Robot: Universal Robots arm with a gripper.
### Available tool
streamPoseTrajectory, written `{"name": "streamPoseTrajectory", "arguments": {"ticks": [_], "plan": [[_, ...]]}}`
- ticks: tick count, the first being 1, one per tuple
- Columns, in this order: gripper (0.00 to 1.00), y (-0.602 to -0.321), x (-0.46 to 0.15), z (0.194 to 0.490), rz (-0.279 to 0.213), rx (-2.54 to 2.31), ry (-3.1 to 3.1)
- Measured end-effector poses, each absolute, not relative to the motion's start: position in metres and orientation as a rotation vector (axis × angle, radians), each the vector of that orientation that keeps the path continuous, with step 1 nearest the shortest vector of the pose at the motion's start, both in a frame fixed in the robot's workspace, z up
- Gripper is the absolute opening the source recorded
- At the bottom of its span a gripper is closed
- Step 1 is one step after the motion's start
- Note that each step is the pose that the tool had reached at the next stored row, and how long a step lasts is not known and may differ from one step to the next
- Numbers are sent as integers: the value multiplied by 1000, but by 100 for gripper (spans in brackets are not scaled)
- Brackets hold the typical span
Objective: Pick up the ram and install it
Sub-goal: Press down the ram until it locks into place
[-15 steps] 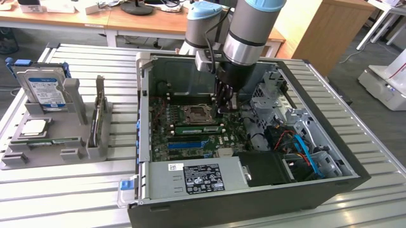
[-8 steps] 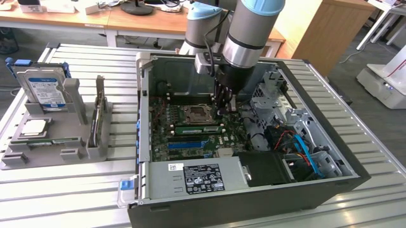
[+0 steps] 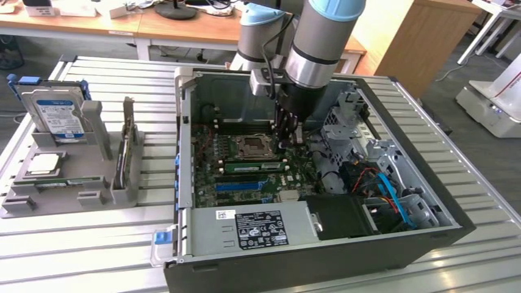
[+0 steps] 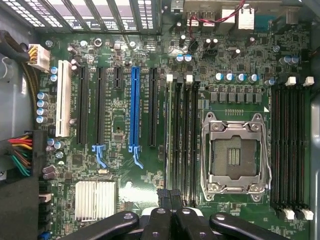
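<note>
The ram (image 3: 252, 166) is a long green stick standing on edge in a slot of the motherboard, just beside the CPU socket (image 3: 251, 146). In the wrist view the ram (image 4: 166, 135) shows edge-on as a thin line in the outermost of the black memory slots. My gripper (image 3: 287, 141) reaches down into the open computer case, its tips close above the board near the socket and the ram's end. In the wrist view the gripper (image 4: 170, 196) is shut, its black fingertips pressed together over the end of the memory slots with nothing visible between them.
The case walls (image 3: 184, 152) and the drive cage (image 3: 350, 131) with its cables hem the arm in. A power supply (image 3: 256, 229) fills the case's near end. On the exterior view's left, a grey rack (image 3: 69, 183) holds a hard drive (image 3: 55, 116), a CPU chip and an upright card (image 3: 126, 152).
</note>
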State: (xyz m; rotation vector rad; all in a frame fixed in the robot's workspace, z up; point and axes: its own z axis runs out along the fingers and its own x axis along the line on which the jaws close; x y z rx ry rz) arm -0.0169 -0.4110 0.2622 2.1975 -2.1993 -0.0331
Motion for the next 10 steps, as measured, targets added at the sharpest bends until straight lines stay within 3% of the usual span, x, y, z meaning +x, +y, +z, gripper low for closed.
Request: {"name": "streamPoseTrajectory", "arguments": {"ticks": [10], "plan": [[11,-411,-8,262,-33,2198,-2199]]}}
